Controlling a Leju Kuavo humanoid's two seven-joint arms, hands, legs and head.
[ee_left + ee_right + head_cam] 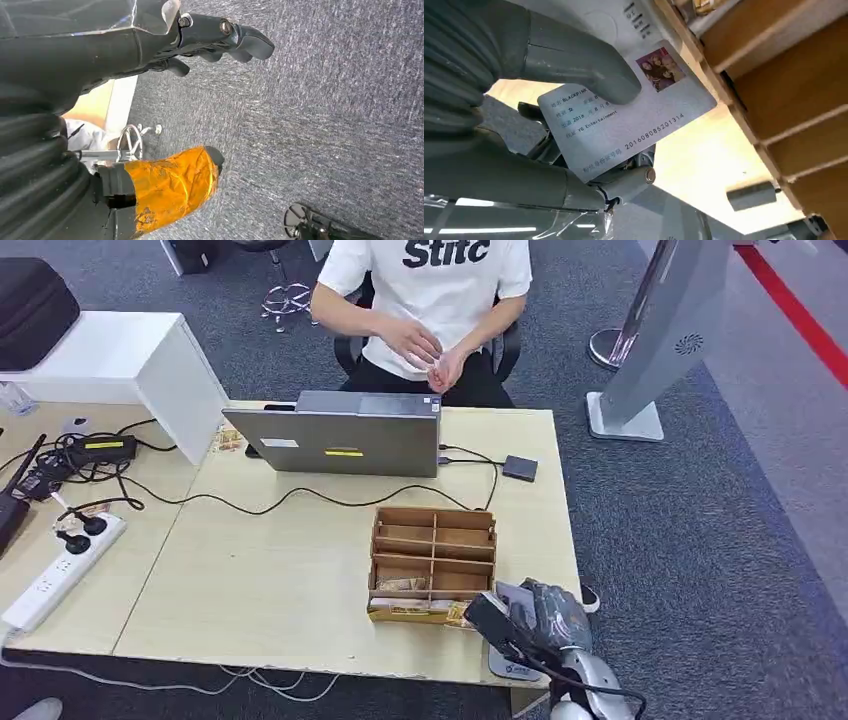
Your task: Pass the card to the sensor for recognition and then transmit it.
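My right hand [545,620] hangs over the table's front right corner, just above a small white sensor pad [512,668]. In the right wrist view the hand [524,100] pinches a pale ID card [644,125], its thumb [589,70] pressing on the printed face. The card shows a small photo and a printed number. It is held close to the white sensor [609,20], beside the wooden box [794,100]. My left hand [150,100] hangs over grey carpet with its fingers [225,40] apart from the orange-taped thumb [170,185], holding nothing.
A compartmented wooden box [433,560] stands just left of my right hand. Behind it are a grey laptop [335,435], a black cable and a small dark device [519,468]. A person [430,300] sits across the table. A power strip [60,570] lies at left.
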